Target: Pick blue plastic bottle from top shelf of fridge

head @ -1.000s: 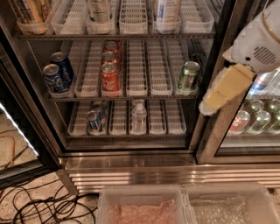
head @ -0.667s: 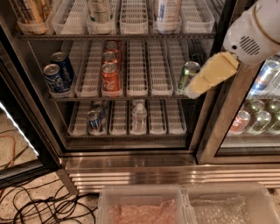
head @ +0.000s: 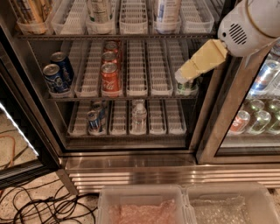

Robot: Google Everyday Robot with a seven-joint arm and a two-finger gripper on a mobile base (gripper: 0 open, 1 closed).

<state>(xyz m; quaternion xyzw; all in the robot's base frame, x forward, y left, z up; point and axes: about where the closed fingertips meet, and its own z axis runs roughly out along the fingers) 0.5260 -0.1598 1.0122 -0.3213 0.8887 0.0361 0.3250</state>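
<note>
The hand (head: 184,74), clenched or released I cannot tell, hangs right by a green can (head: 187,87), and the blue plastic bottle (head: 166,12) stands above and left of it on the top shelf (head: 131,36), so going up it could hit that shelf.

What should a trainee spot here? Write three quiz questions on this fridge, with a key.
1. True or false: the gripper is holding the blue bottle.
2. Which can is right by the gripper? A red, B green, C blue.
3. Fill in: the blue bottle stands on the ___ shelf.

Key:
1. False. The gripper is lower down, in front of the middle rack, apart from the bottle.
2. B, the green can.
3. Top: it is on the top shelf.
</note>
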